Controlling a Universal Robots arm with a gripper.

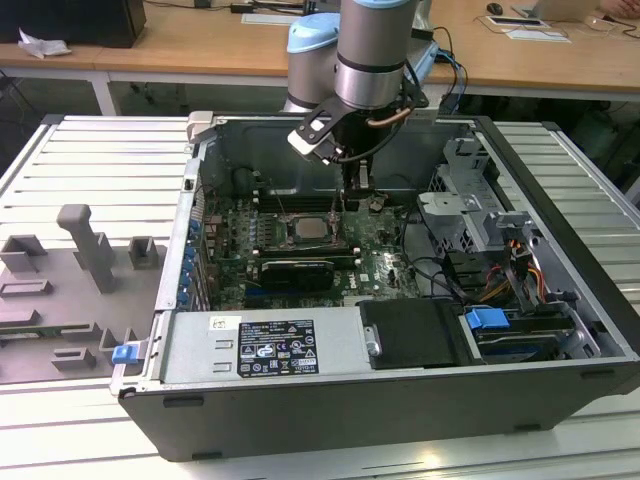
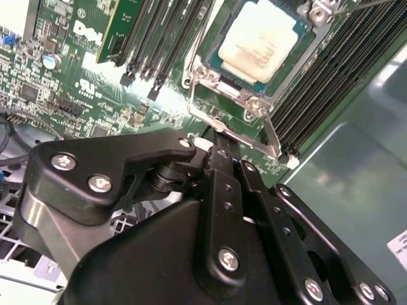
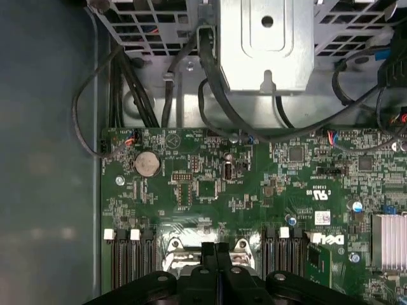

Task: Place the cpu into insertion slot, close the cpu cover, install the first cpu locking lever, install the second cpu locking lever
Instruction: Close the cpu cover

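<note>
1. The cpu (image 1: 311,229) (image 2: 257,39) is a small flat square with a pale, matte silvery-beige metal face and a thin teal edge showing under it in the second wrist view
2. It sits face up in the insertion slot (image 1: 290,236), about the middle of the green motherboard (image 3: 210,190), inside the open dark grey steel case (image 1: 400,400)
3. Being square, the chip has no long axis. Its sides run in line with the long black memory slots (image 2: 318,70), which flank the socket on its far and near sides and run from the exterior view's left to its right
4. The cpu cover (image 2: 202,75), thin bright stamped metal, lies low around the chip's edges. I cannot tell whether it is fully seated
5. A locking lever (image 2: 251,140), a thin shiny wire rod, runs slantwise past the socket's corner
6. The gripper (image 1: 352,192) (image 2: 219,135) (image 3: 216,245) is black and angular, studded with round screw heads. It hangs just beside the socket, toward the exterior view's right
7. Its jaws are clenched, with a hairline seam between the fingers in the first wrist view. The tip meets the lever rod, but I cannot tell whether the rod is pinched or merely touched
8. The case lies on a ribbed pale metal table (image 1: 80,150)
</note>
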